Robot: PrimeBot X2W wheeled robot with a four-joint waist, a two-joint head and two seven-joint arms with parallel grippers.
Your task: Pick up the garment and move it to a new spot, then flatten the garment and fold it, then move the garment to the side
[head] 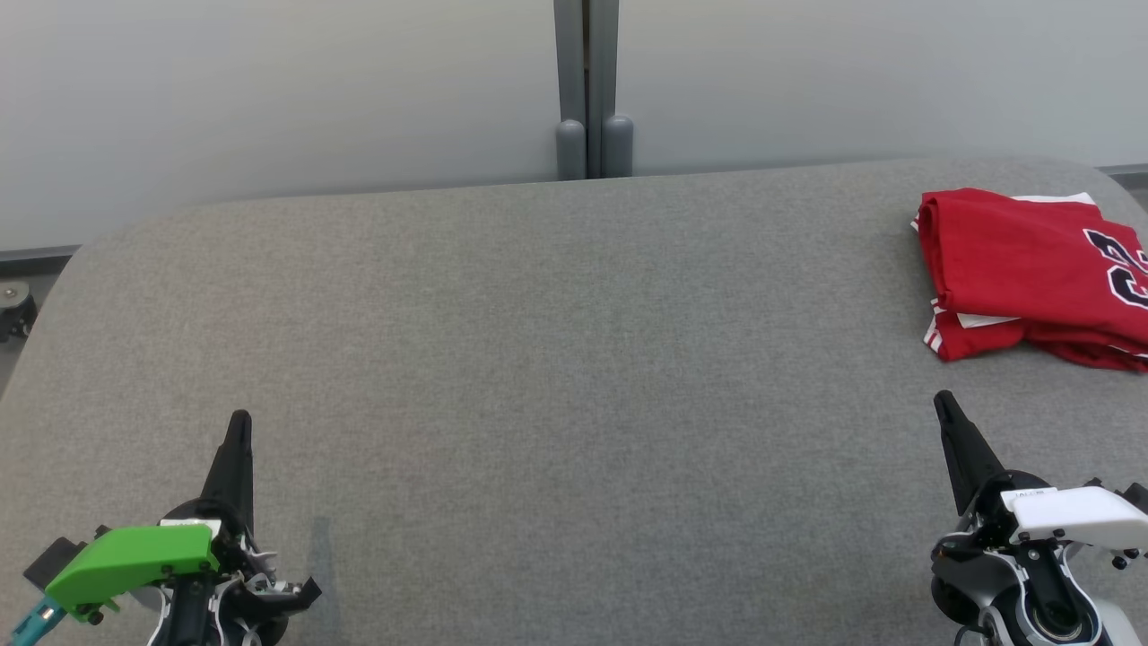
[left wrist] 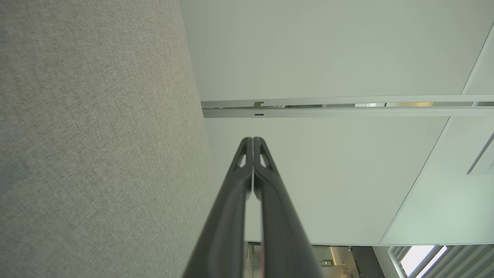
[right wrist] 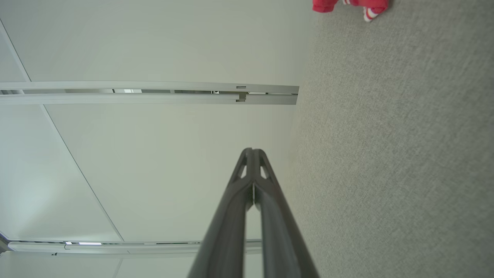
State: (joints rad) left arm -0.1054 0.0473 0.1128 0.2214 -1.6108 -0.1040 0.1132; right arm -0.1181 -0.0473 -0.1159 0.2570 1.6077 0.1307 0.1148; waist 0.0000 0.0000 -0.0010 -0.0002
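Observation:
The garment (head: pixel 1031 269) is a red jersey with white trim and dark numerals, lying folded at the far right of the grey fabric table (head: pixel 538 359); its right part runs off the head view. A red and white corner of the garment (right wrist: pixel 347 5) shows at the top of the right wrist view. My left gripper (head: pixel 240 420) rests at the lower left, shut and holding nothing, its fingertips together (left wrist: pixel 252 139). My right gripper (head: pixel 942 399) sits at the lower right, shut and empty (right wrist: pixel 252 150), a short way in front of the garment and apart from it.
Pale wall panels stand behind the table, joined by a grey post (head: pixel 587 90) at the middle. The table's far edge curves down at the left and right corners. A caster wheel (head: pixel 13 305) shows on the floor at the far left.

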